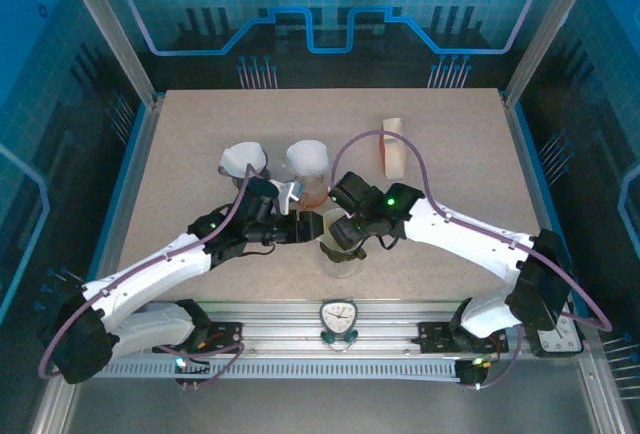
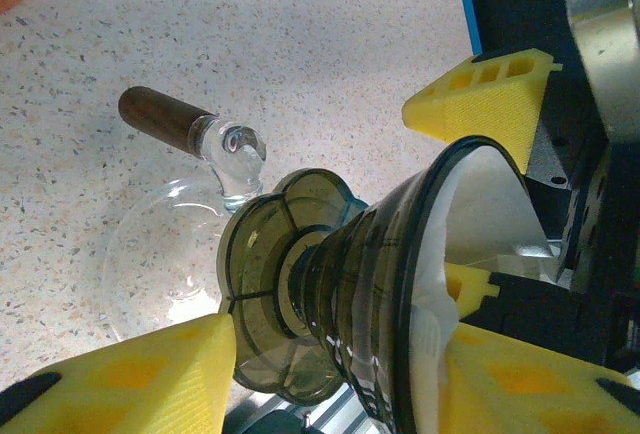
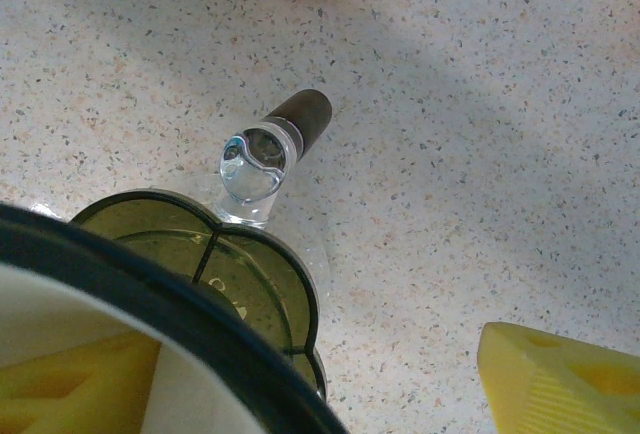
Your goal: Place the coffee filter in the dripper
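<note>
- The left gripper (image 1: 308,226) is at the smoky-green dripper (image 2: 330,294), near the middle of the worktop's (image 1: 450,204) front edge.
- The white coffee filter (image 2: 480,204) lines the dripper's cone.
- A glass carafe (image 2: 160,254) with a dark handle sits just under the dripper.
- The right gripper (image 3: 320,354) has its fingers apart, one inside the filter and one outside.

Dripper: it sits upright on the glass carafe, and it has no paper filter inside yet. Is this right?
Not quite: a white paper filter already lies inside the dripper, as the left wrist view shows. The rest is right: it sits upright on the glass carafe.
</note>
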### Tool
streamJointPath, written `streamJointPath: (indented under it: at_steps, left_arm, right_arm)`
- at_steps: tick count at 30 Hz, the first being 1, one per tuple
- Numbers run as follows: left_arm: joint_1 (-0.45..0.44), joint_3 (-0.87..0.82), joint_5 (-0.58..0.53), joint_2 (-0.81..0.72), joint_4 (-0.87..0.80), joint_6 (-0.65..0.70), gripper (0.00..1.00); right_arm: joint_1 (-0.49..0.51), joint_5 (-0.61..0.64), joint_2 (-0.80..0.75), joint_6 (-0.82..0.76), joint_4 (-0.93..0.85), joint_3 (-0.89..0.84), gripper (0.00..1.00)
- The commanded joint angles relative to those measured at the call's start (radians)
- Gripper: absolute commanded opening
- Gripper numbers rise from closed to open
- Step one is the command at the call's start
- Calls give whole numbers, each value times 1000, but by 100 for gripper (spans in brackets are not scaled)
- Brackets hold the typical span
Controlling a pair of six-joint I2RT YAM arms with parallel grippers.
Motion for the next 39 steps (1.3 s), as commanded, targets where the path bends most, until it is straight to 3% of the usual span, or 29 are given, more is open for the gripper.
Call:
streamJointPath:
  at_steps: [1, 13, 24, 29, 32, 35, 39]
  left_arm:
    - [5, -10, 7, 13, 10, -8, 51]
    - [6, -9, 4, 20, 19, -16, 50]
    - [5, 9, -31, -65, 8, -29, 74]
    - [13, 15, -73, -131, -10, -34, 79]
    - [73, -3, -120, -203, -39, -50, 79]
    - [198, -56, -136, -289, -30, -92, 76]
    - [366, -126, -160, -367, -65, -157, 58]
  right_arm:
    - [0, 39, 23, -7, -27, 4, 80]
    - [-18, 124, -274, 30, 31, -26, 81]
    - [-36, 144, -387, 57, 66, -77, 82]
    - [-36, 160, -421, 70, 89, -98, 82]
    - [-37, 161, -457, 72, 126, -128, 82]
    - [-38, 159, -476, 77, 141, -147, 82]
    - [-38, 152, -479, 81, 153, -164, 82]
